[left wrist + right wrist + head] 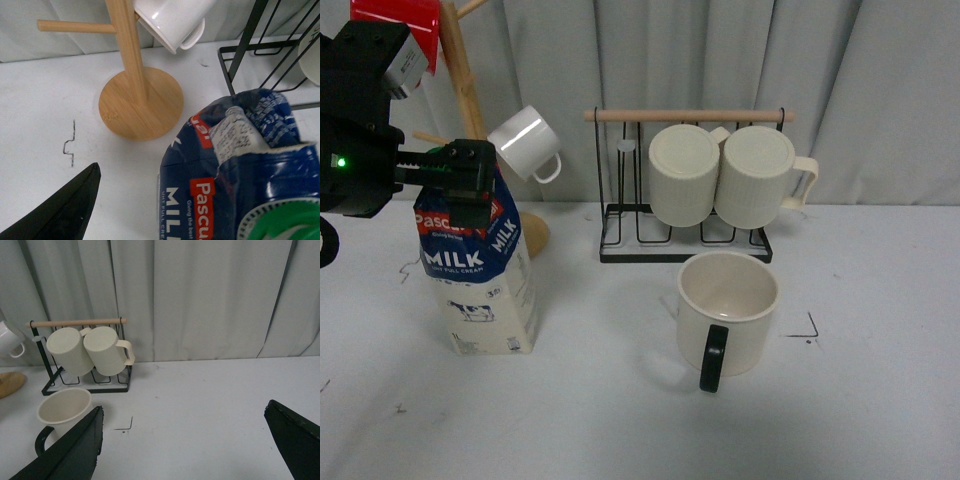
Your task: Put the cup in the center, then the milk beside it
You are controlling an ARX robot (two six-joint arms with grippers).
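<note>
The cup (728, 310), a wide cream mug with its black handle (714, 360) turned to the front, stands upright on the white table near the middle, in front of the rack. It also shows in the right wrist view (64, 410). The milk (480, 270), a blue and cream carton, stands upright at the left. My left gripper (465, 185) is open at the carton's top. In the left wrist view the carton (225, 175) and its green cap (285, 225) fill the space beside one black finger (60, 210). My right gripper (182, 440) is open and empty over bare table, to the right of the cup.
A wooden mug tree (460, 80) with a small white mug (525, 143) stands behind the milk; its round base (141, 102) is close to the carton. A black wire rack (620, 235) holds two ribbed cream mugs (685, 175). A grey curtain hangs behind.
</note>
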